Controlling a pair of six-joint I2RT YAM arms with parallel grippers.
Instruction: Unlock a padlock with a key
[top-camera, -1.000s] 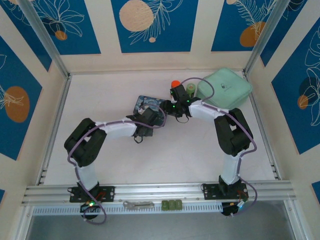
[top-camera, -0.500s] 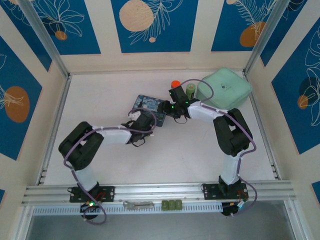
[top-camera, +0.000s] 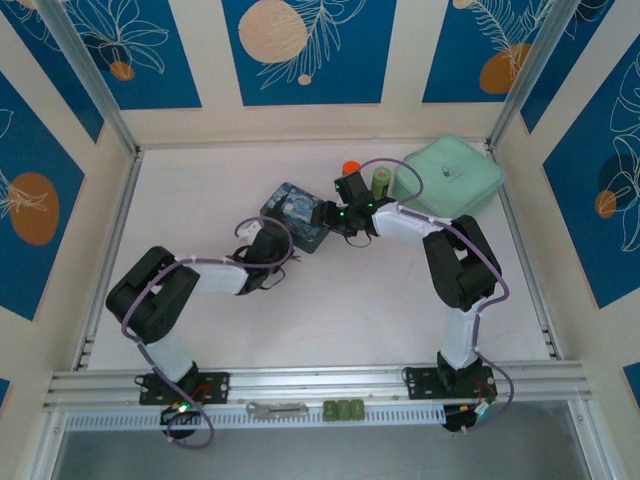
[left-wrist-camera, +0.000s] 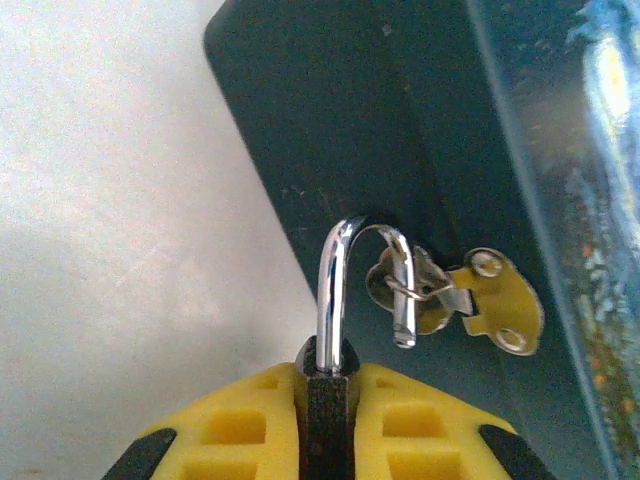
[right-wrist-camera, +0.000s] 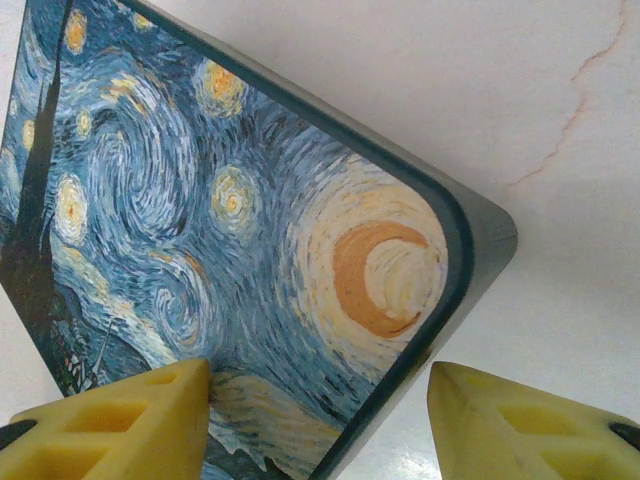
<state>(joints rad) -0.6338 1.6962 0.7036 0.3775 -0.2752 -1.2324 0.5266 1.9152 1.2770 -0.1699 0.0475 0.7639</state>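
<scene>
My left gripper (left-wrist-camera: 330, 405) is shut on the padlock (left-wrist-camera: 330, 425), its dark body clamped between the yellow fingers (left-wrist-camera: 235, 425). The silvery shackle (left-wrist-camera: 331, 275) stands sprung out of the body. Its free leg still passes through the wire loop of the brass hasp (left-wrist-camera: 495, 300) on the dark side of the blue starry-painting box (left-wrist-camera: 400, 120). In the top view that left gripper (top-camera: 280, 238) sits at the near-left side of the box (top-camera: 296, 212). My right gripper (right-wrist-camera: 320, 400) is open, straddling a corner of the painted lid (right-wrist-camera: 250, 220), its right finger (right-wrist-camera: 525, 425) off the box. The key is out of view.
A mint-green case (top-camera: 447, 175) lies at the back right, with an orange-capped item (top-camera: 350, 167) and a green cylinder (top-camera: 381, 180) beside it. A grey flat tool (top-camera: 277, 408) and small green pieces (top-camera: 343, 410) rest on the front rail. Walls enclose the table.
The left arm has drawn back to the left and toward the near edge, holding the padlock. The box has turned and shifted with it. The right gripper has edged slightly left.
</scene>
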